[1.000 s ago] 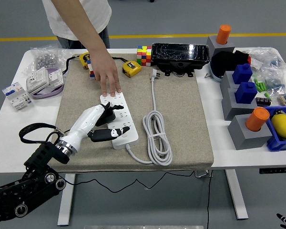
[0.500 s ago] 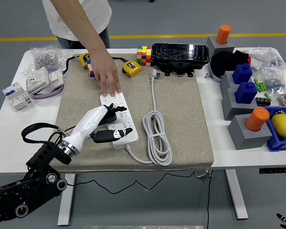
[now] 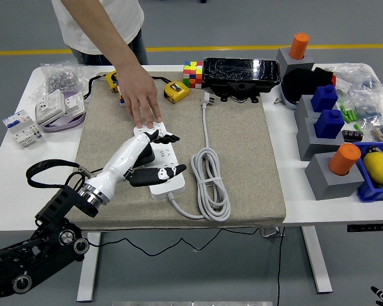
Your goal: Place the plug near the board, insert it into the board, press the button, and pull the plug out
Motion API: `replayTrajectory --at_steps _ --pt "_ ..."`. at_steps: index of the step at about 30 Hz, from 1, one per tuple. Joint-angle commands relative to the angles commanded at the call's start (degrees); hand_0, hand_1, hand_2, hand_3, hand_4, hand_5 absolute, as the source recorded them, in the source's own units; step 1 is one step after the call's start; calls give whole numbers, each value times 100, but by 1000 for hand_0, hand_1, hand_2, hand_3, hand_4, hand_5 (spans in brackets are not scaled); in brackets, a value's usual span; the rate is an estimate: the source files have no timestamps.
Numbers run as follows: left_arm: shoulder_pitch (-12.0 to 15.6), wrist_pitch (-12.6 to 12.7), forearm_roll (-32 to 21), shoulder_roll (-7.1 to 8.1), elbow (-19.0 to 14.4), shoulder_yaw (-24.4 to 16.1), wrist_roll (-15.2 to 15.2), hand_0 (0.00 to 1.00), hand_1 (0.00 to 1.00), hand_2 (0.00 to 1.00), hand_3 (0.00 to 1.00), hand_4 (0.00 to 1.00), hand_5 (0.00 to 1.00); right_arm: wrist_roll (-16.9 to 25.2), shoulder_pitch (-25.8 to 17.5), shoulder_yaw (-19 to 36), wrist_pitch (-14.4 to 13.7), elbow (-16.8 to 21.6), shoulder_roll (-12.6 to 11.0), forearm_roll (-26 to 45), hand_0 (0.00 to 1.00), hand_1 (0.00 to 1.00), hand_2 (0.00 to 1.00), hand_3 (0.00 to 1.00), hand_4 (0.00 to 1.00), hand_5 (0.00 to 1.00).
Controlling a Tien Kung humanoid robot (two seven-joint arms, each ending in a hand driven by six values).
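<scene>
- Head view: your left hand (image 3: pixel 154 155) lies over the middle of the white board (image 3: pixel 158 160), fingers spread just above it, gripping nothing. The right hand's fingertips just show in the bottom right corner.
- The black plug is at the board, under your left hand, the board's white cable (image 3: pixel 208 182) running to a coil just beside the board's right edge.
- A person's hand (image 3: pixel 140 101) presses on the board's far end, apparently steadying it.
- Judged from this, the plug has already been brought near, while your hand seems placed for the button; I cannot tell where the button sits under the fingers.
- If you press, push straight down with one fingertip, lightly, so the board does not skid toward the person's fingers.
- To take hold of the plug, keep clear of the person's hand.
- The board rests on a beige felt mat (image 3: pixel 242 159) covering the white counter (image 3: pixel 13 159); it should grip well.
- Clutter rings the mat: a tape measure (image 3: pixel 176 92), a colour cube (image 3: pixel 193 73), a black box (image 3: pixel 241 74) and grey blocks (image 3: pixel 325 169) at the right. The floor behind is grey with a yellow line.
</scene>
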Motion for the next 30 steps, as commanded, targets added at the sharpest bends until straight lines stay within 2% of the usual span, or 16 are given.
replayTrajectory --at_steps 1,6,7,11,12,13,17,30 --pt "27 -146 31 22 -116 -27 166 261 320 428 679 875 436 1 3 6 -2 2 1 -2 562 640 626 604 969 500" --pt "153 -905 462 148 -543 -141 1038 261 320 428 679 875 436 -1 1 21 -3 6 -4 -6 562 640 626 604 969 500" --pt "175 -1054 546 179 -623 -162 1196 127 127 200 756 867 412 -3 -4 20 -2 4 -6 -5 562 640 626 604 969 501" --pt "234 -1664 771 254 -806 -214 1886 127 127 200 756 867 412 -7 -12 8 3 -3 -9 -2 562 640 626 604 969 501" --pt "245 -1747 792 263 -824 -221 1983 127 127 200 756 867 412 -7 -11 8 3 -1 -9 -2 562 640 626 604 969 501" --pt "254 -1818 805 271 -840 -226 2073 85 79 147 856 858 411 -7 -10 7 4 1 -8 -3 562 640 626 604 968 501" --pt "307 -2041 901 325 -892 -212 2369 85 79 147 856 858 411 -2 0 -2 -2 10 -13 -2 562 640 626 604 968 501" --pt "206 -2126 915 288 -689 -138 2495 76 80 144 864 851 414 -7 35 -49 -3 10 -41 11 563 640 625 604 968 501"
